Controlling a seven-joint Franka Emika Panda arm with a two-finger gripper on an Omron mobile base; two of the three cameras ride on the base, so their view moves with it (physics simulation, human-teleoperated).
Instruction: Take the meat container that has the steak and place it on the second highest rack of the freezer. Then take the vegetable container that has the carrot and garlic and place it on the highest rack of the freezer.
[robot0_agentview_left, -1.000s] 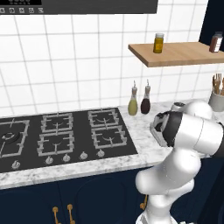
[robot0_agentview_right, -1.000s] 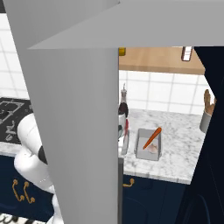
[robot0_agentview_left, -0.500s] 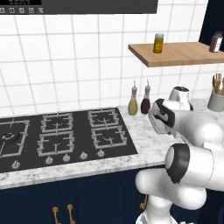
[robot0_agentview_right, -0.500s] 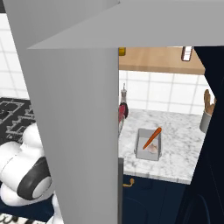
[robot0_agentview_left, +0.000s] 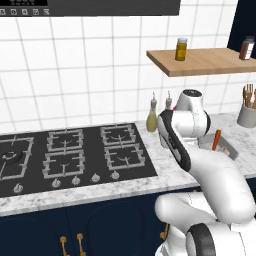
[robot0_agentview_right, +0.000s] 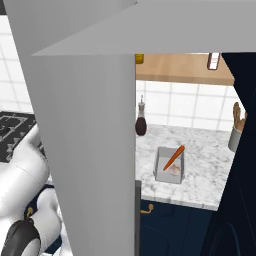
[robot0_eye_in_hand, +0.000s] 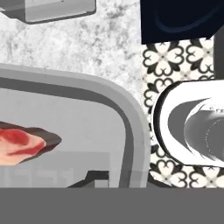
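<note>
The meat container (robot0_eye_in_hand: 131, 127), a light-grey tray, sits very close in the hand view, with the steak (robot0_eye_in_hand: 22, 144) lying red at its left. My gripper (robot0_eye_in_hand: 127, 180) is shut on that tray's curved rim, and one dark fingertip (robot0_eye_in_hand: 94, 177) shows inside the wall. The vegetable container (robot0_agentview_right: 170, 165) rests on the marble counter with the carrot (robot0_agentview_right: 173, 157) slanting across it and the pale garlic (robot0_agentview_right: 173, 170) beside it. The same container (robot0_agentview_left: 222, 147) peeks out behind my arm in the left base view. The freezer door (robot0_agentview_right: 85, 140) stands open, broad and grey, across the right base view.
A dark bottle (robot0_agentview_right: 141, 122) and a utensil holder (robot0_agentview_right: 237, 132) stand at the back of the counter. The hob (robot0_agentview_left: 75, 155) lies to the left, with a wooden shelf (robot0_agentview_left: 200, 60) above. Under the held tray's edge are the navy cabinet (robot0_eye_in_hand: 179, 17) and patterned floor (robot0_eye_in_hand: 168, 57).
My arm has risen and moved left, over the counter beside the hob. The jaws have drawn together.
</note>
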